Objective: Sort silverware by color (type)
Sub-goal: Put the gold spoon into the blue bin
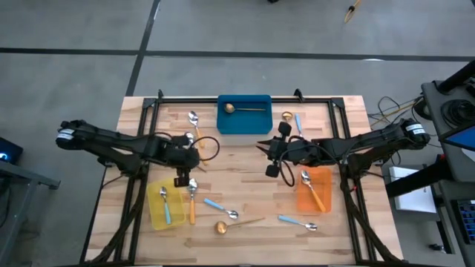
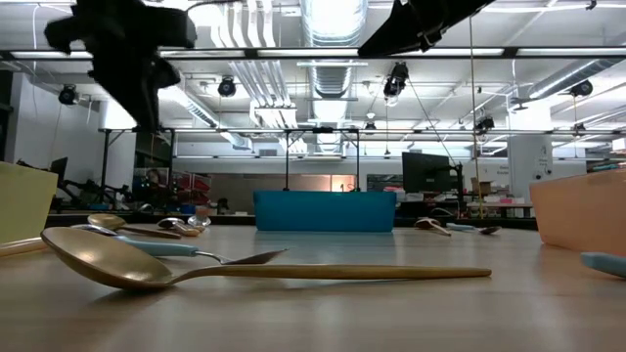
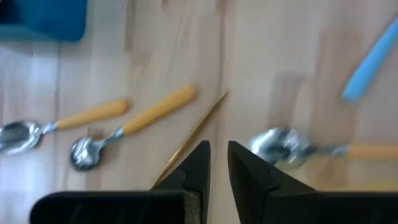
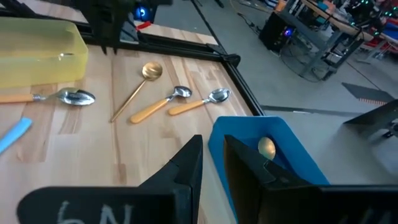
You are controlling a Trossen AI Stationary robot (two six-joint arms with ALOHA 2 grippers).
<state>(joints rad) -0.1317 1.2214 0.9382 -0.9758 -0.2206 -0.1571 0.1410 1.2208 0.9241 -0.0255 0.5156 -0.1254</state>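
High view: pale wood-plank table w/ black metal frame. Left gripper hangs over the table's left half, right gripper mid-table; both nearly closed, grasping nothing. Rectangular blue bin holds a gold spoon; translucent yellow bin has a blue-handled spoon; orange bin an orange-handled spoon. Rest of the spoons loose on the wood.

Low view: matte gold spoon lies nearest, thin straight handle.

Left wrist view: dark tapered fingers narrow-gapped above bare planks, between orange-handled spoons w/ shiny bowls.

Right wrist view: fingers close together, empty, beside the blue bin's smooth plastic wall
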